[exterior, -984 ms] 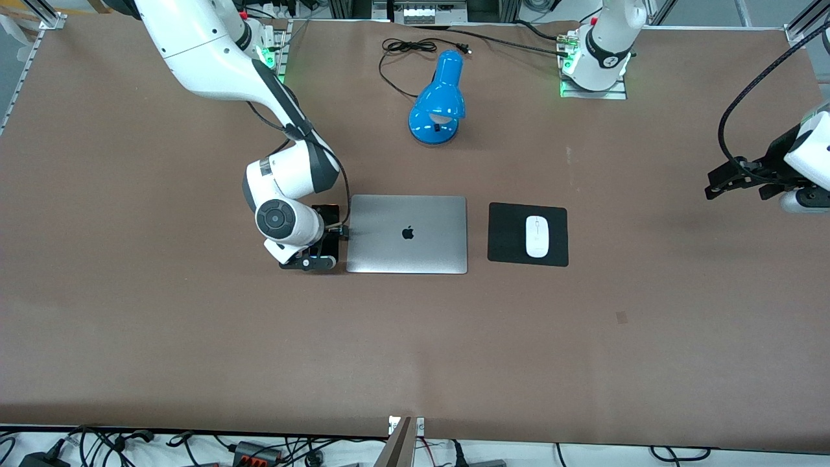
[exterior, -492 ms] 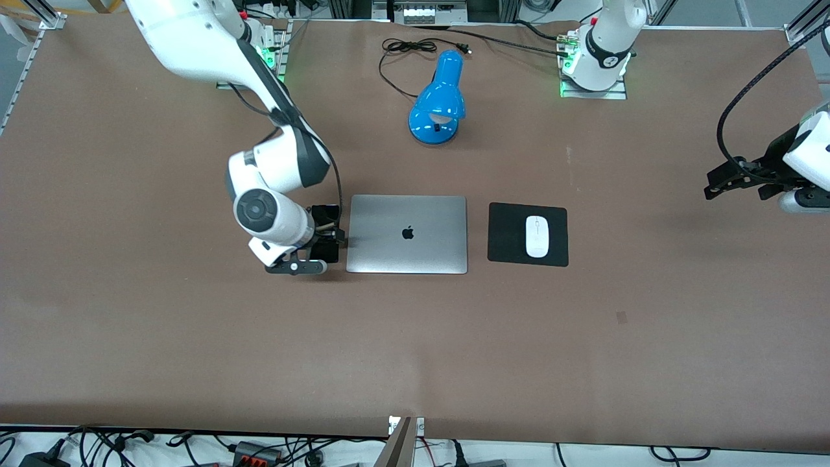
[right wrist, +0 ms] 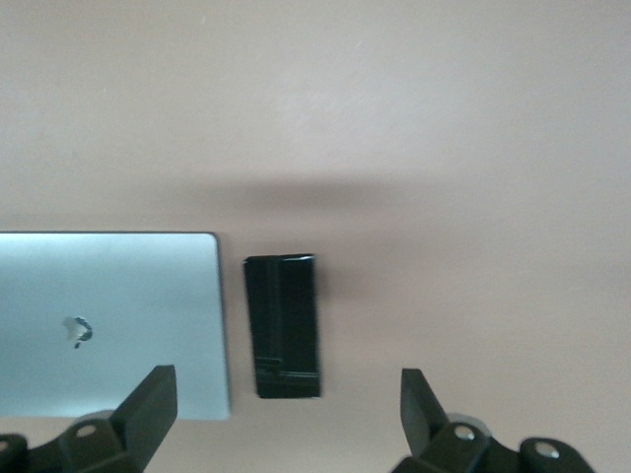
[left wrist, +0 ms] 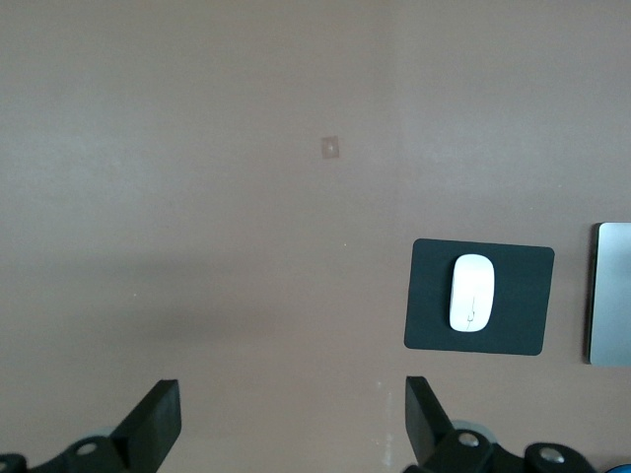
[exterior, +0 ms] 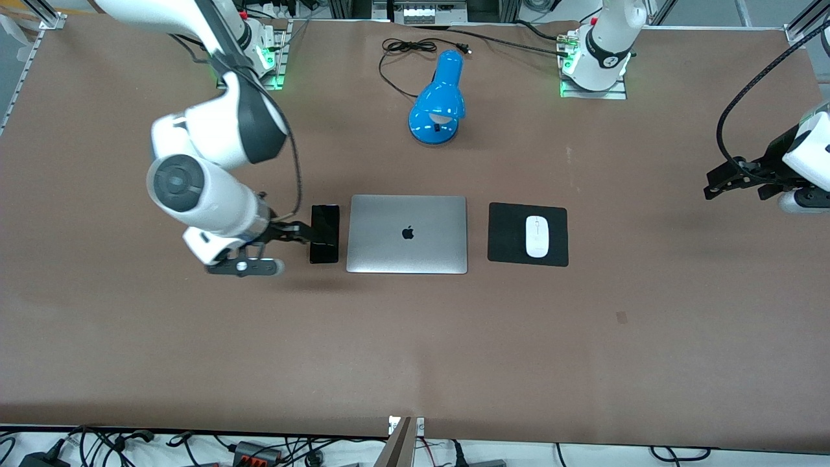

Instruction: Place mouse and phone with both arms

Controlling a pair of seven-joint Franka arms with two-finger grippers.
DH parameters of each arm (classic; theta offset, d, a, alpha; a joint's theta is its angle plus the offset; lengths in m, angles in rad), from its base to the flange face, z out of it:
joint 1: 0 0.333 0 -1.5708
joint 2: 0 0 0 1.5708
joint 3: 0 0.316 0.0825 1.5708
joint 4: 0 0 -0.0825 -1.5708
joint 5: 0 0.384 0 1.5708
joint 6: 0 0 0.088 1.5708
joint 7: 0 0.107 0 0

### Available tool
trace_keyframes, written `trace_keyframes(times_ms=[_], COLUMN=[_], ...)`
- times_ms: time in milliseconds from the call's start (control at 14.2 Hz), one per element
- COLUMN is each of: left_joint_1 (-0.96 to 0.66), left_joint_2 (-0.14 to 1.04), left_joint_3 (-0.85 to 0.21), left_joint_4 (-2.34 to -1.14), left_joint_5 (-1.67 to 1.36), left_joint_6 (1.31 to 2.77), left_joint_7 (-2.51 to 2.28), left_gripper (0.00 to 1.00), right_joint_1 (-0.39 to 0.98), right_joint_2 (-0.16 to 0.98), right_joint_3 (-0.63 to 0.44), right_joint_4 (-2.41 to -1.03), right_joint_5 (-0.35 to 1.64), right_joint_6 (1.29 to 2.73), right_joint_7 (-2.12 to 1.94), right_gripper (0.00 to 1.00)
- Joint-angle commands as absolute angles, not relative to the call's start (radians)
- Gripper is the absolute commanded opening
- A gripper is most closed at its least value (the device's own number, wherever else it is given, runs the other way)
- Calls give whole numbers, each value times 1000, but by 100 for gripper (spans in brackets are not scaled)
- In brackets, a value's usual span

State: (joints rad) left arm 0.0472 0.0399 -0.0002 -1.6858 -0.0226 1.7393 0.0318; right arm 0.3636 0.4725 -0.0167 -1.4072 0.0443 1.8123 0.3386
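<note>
The black phone (exterior: 324,233) lies flat on the table, right beside the closed silver laptop (exterior: 407,234) on the side toward the right arm's end. My right gripper (exterior: 288,232) is open and empty, raised above the table beside the phone; in the right wrist view the phone (right wrist: 283,325) lies clear of the open gripper (right wrist: 284,389). The white mouse (exterior: 537,236) rests on a black mouse pad (exterior: 509,233); it also shows in the left wrist view (left wrist: 470,292). My left gripper (exterior: 716,183) is open and empty, high over the left arm's end of the table; in its own wrist view (left wrist: 291,394) it is over bare table.
A blue desk lamp (exterior: 438,104) lies farther from the front camera than the laptop, its black cord (exterior: 408,48) near the table's edge. The laptop's edge shows in the left wrist view (left wrist: 613,296).
My right gripper has pulled away from the phone toward the right arm's end of the table and risen, leaving the phone flat beside the laptop. The left arm has not moved.
</note>
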Motion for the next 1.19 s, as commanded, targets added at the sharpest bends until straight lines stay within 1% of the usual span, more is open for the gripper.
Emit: trace_keyframes(times_ms=[0,211,351,422,492,703,1124], left_joint_1=[43,41,46,46,46,46,46], left_joint_2=[38,38,40,60,77,77,75], left_joint_3=[3,3,11,11,14,14,9], left_joint_4=[-1678,-1677,-1675,-1664,-1634,-1631,-1628], left_joint_5=[-32,-32,-34,-34,-34,-32,-32], left_joint_6=[1721,1721,1738,1759,1766,1737,1717], left_joint_7=[45,49,45,44,44,49,46], left_gripper=[100,100,100,100,100,100,100], right_joint_1=[316,253,223,207,181,143,133], right_joint_2=[489,468,450,443,425,416,362], right_joint_3=[-12,-12,-14,-17,-20,-25,-83], right_joint_4=[-1313,-1252,-1243,-1243,-1241,-1243,-1243], right_joint_5=[12,15,14,15,17,15,14], right_joint_6=[1731,1660,1657,1657,1657,1655,1655], right_joint_7=[282,278,214,171,141,141,112], right_gripper=[100,100,100,100,100,100,100])
